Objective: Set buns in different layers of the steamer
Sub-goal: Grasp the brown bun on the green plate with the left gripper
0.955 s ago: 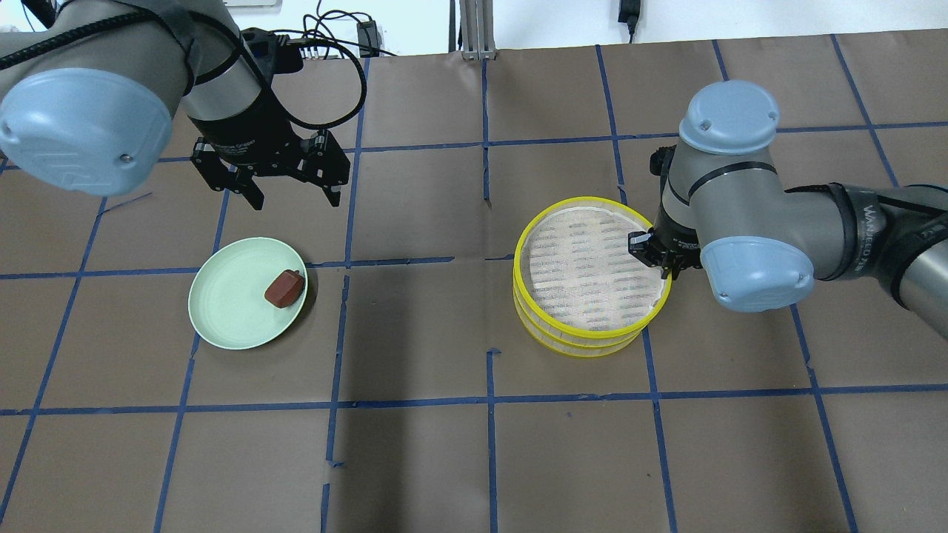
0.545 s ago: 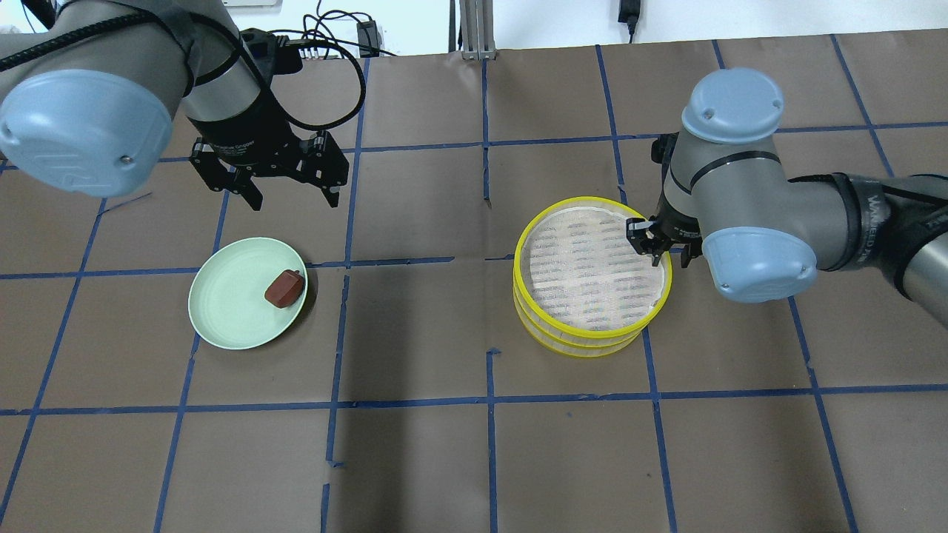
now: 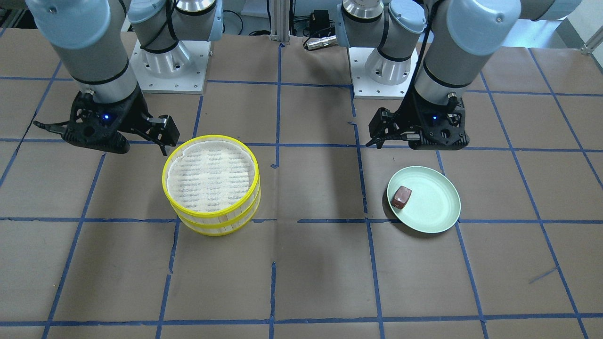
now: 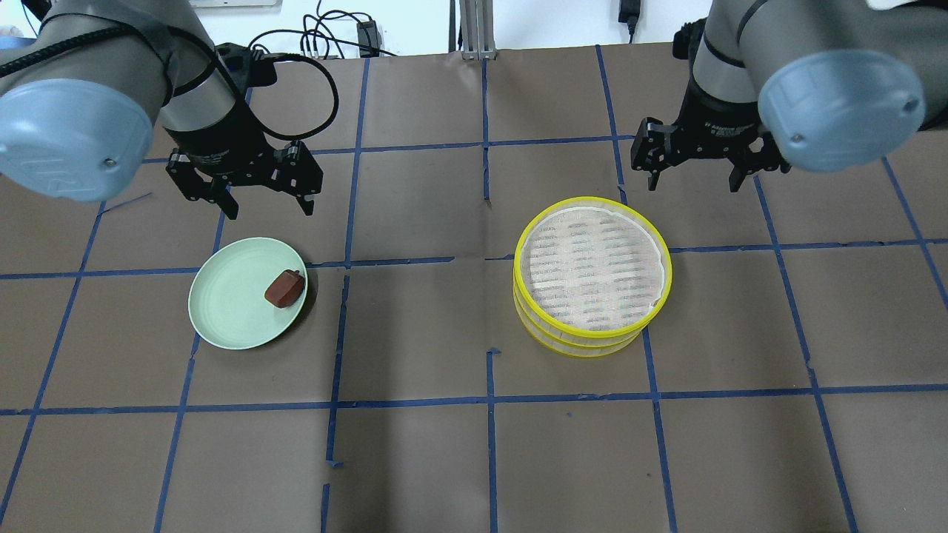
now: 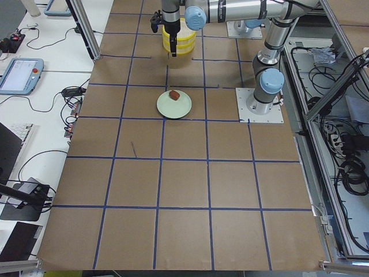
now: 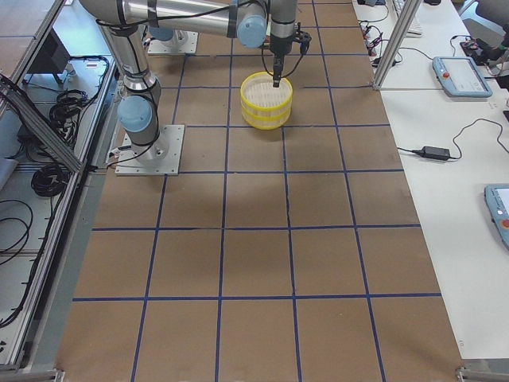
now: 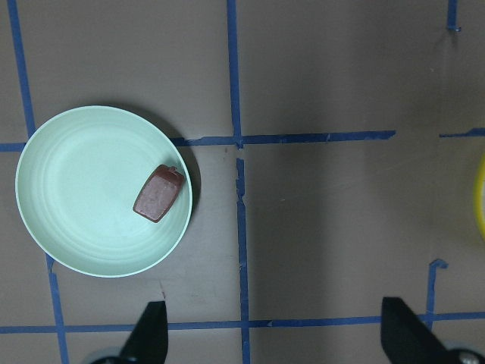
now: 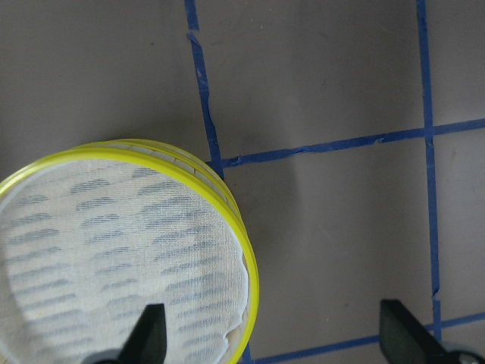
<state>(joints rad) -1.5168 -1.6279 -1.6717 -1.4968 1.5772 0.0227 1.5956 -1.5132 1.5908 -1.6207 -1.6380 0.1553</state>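
Left gripper (image 4: 268, 212) and right gripper (image 4: 695, 185) both gape wide and empty; brown bun (image 4: 285, 288) sits near green plate (image 4: 226, 300) edge at frame left, so a skewed pinch may knock it off.

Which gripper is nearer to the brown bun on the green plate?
Left. The left gripper hovers open just beyond the brown bun on the green plate. The right gripper is far off, beyond the steamer.
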